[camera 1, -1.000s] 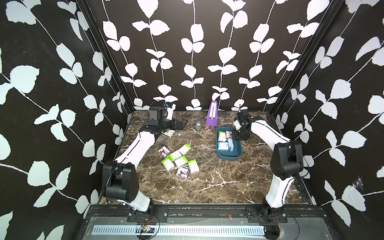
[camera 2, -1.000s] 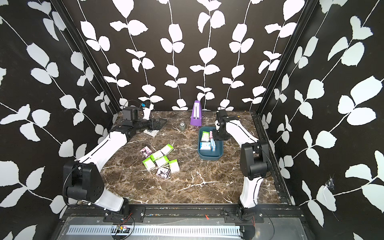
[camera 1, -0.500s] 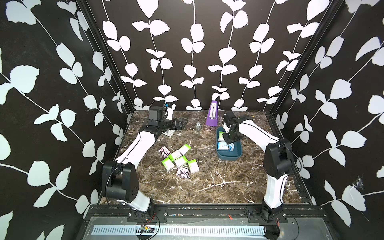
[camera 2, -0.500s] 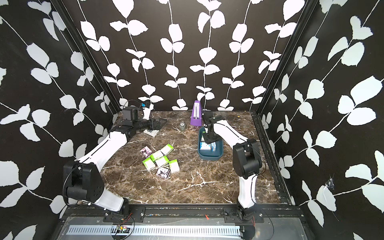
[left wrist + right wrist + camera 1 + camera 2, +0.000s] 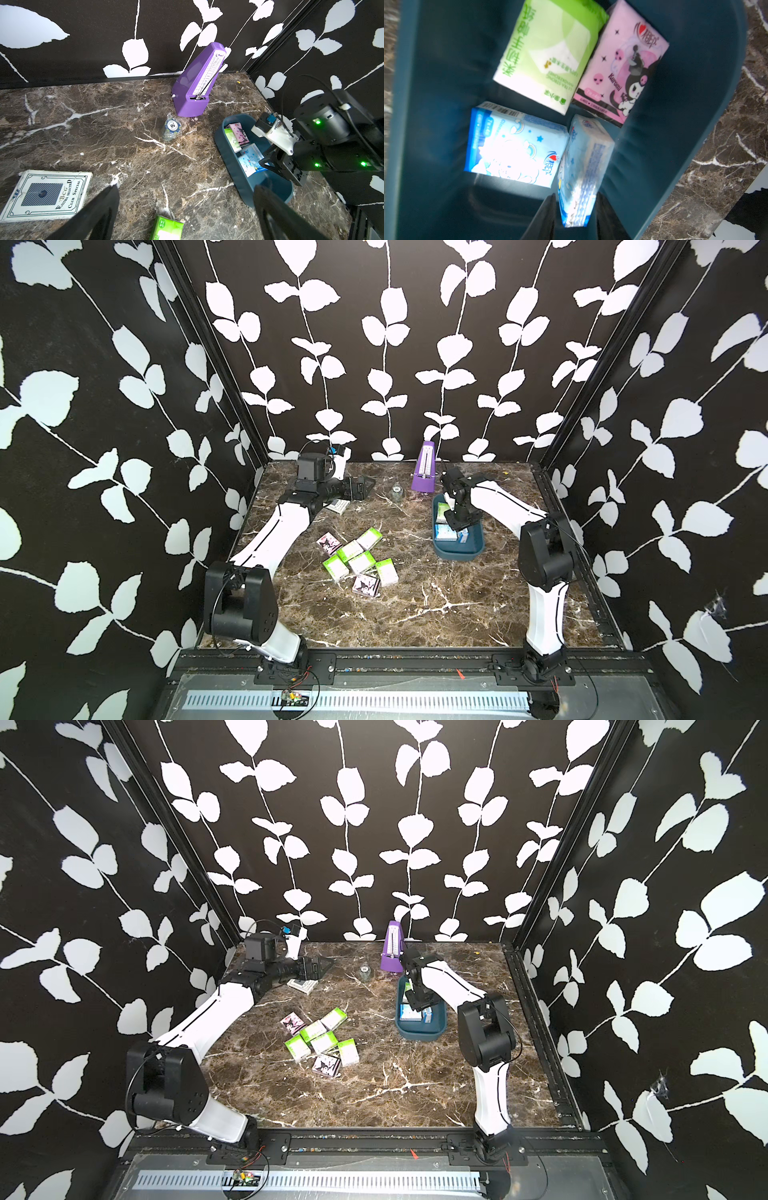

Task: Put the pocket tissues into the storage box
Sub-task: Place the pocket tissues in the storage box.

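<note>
Soft, even light fills both top views, leaving the marble tabletop [image 5: 415, 614] crisp and nearly shadowless. In the right wrist view glare bleaches a blue tissue packet [image 5: 512, 145] amid blur; the left wrist view bows at its edges.

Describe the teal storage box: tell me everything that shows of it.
The storage box is a dark teal-blue tub, plastic by its look, oblong with rounded corners and low walls, open-topped. It sits flat on the marble table near the purple metronome but apart from it. Inside lie a green packet, a pink packet, a flat blue packet and a blue packet on edge between the fingers of the right end effector.
</note>
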Controlling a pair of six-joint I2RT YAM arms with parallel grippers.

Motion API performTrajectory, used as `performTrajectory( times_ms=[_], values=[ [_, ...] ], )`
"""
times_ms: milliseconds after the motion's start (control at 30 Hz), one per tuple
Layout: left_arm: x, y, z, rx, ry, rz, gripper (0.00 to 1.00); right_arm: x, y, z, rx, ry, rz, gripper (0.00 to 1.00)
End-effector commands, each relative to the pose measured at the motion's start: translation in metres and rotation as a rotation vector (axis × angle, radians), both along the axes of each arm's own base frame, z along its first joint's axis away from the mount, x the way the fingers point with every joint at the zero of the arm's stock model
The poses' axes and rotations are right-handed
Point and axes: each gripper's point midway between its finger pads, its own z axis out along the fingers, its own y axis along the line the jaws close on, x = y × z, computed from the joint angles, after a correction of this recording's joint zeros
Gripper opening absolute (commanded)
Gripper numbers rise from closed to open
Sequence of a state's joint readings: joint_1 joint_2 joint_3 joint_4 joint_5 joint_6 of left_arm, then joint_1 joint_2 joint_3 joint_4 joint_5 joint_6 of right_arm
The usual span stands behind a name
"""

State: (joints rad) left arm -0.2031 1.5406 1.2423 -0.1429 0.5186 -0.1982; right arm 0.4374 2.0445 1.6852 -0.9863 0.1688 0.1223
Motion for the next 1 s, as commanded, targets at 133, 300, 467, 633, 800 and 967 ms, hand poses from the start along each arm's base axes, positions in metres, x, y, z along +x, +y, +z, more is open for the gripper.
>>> performTrajectory(
  times_ms=[133, 300, 467, 633, 800, 967],
  values=[
    [-0.003, 0.004, 0.011, -0.003, -0.038, -0.003, 0.99, 0.003, 0.002, 0.000, -0.023, 0.006, 0.017, 0.32],
    [-0.002, 0.004, 0.013, -0.005, -0.044, 0.001, 0.99, 0.001, -0.001, -0.006, -0.044, 0.025, 0.025, 0.31],
    [-0.001, 0.004, 0.014, -0.005, -0.045, 0.000, 0.99, -0.005, -0.006, -0.017, -0.071, 0.054, 0.025, 0.26],
    [0.000, 0.004, 0.015, -0.005, -0.047, -0.001, 0.99, -0.010, -0.011, -0.025, -0.101, 0.074, 0.019, 0.18],
    [0.000, 0.003, 0.016, -0.004, -0.048, -0.001, 0.99, -0.014, -0.017, -0.031, -0.133, 0.088, 0.022, 0.05],
    [0.000, 0.004, 0.015, -0.002, -0.046, 0.002, 0.99, -0.015, -0.012, -0.035, -0.078, 0.090, -0.008, 0.00]
  ],
)
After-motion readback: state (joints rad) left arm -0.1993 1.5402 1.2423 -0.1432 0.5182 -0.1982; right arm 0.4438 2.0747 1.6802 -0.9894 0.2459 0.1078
